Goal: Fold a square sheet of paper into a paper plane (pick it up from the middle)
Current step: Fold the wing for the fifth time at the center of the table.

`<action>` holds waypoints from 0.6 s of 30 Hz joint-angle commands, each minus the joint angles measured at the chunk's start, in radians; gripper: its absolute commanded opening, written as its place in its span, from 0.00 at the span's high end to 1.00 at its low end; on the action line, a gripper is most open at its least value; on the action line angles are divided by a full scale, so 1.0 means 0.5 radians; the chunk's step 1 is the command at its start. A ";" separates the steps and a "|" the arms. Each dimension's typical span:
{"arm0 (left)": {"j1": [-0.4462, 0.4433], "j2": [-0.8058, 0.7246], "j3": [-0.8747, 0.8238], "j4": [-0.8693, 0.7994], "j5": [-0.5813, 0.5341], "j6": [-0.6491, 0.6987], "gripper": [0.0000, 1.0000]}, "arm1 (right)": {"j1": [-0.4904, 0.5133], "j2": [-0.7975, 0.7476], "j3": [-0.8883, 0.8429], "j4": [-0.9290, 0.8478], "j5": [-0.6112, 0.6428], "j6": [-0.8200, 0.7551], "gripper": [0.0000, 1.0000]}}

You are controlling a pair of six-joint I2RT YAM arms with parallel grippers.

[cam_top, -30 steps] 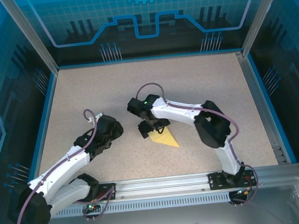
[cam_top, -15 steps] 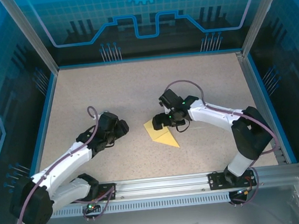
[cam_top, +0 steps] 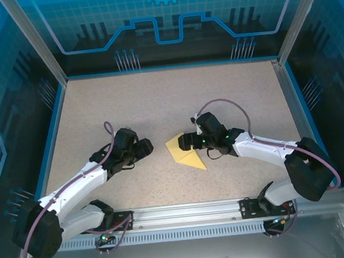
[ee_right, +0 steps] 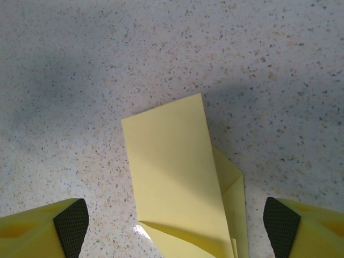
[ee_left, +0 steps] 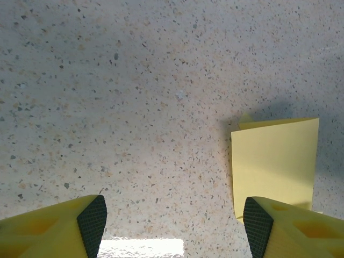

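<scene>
In the middle of the table (cam_top: 157, 100), a little toward the near side, lies the yellow paper (cam_top: 183, 154), already partly folded into a narrow wedge. Its long axis runs on a slant, from a blunt end at the far left to a sharp tip at the near right. The right gripper (cam_top: 184, 142) hangs at the blunt far end, jaws spread wide and nothing in them. From its wrist camera the paper sits between the two fingers, its length running roughly straight away from the lens, so the jaws straddle it across its width. Whether the fingers actually touch the sheet I cannot tell. The left gripper (cam_top: 146, 147) waits to the left of the paper, close but clearly apart from it, also open and empty. From its own camera the paper lies off to the right, just beyond its right finger (ee_left: 258, 226), and not between the two. The right arm is plainly the nearer one, and I'd guess any next press or pinch on the paper falls to it, with the left having to shift rightward to help.
</scene>
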 commanded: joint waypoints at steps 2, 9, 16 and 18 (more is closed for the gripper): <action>0.034 0.026 0.062 -0.019 0.056 0.067 0.28 | -0.039 -0.034 -0.042 0.085 -0.066 -0.008 0.11; 0.057 0.075 0.157 -0.112 0.042 0.070 0.27 | -0.080 0.034 -0.053 0.207 -0.344 -0.101 0.12; 0.072 0.158 0.260 -0.207 0.122 0.006 0.27 | -0.125 -0.041 -0.127 0.124 -0.483 -0.148 0.15; 0.072 0.166 0.268 -0.190 0.176 -0.005 0.26 | -0.158 -0.080 -0.151 0.091 -0.548 -0.166 0.15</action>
